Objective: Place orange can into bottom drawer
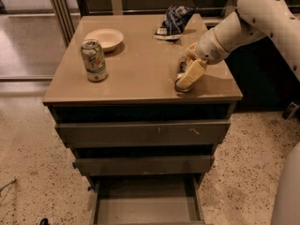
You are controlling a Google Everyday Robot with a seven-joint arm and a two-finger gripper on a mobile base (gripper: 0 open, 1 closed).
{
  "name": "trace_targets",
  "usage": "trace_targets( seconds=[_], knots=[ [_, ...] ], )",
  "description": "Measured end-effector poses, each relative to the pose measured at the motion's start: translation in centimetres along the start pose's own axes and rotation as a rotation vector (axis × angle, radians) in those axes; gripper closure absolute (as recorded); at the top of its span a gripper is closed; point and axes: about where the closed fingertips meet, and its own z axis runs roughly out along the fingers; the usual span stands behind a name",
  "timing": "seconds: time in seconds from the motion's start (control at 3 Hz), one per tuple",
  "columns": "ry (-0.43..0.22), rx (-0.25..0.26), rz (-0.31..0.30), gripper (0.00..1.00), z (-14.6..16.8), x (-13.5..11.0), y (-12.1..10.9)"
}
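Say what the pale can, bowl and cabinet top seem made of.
Pale can: metal, likely aluminium, shiny rim. Bowl: matte cream, perhaps paper or plastic. Cabinet top: smooth, glossy, perhaps laminate; faint reflections. The gripper is at its right front edge.

On the tabletop (140,86), a can (94,60) stands at the left, toward the front, with a bowl (104,38) just behind it. A bag (174,20) lies at the back, right of centre. The tool (186,76) is low over the right side, near the front edge, well apart from the can. Below, the bottom drawer (145,205) stands out forward of the two drawers (143,134) above it.
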Motion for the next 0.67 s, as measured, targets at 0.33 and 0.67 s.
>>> trace_targets(
  seconds=[0.33,0.67],
  knots=[
    [-0.004,-0.004,-0.010,1.00,-0.4,-0.1,0.7],
    [-0.032,-0.005,-0.032,1.00,-2.2,-0.6,3.1]
  ],
)
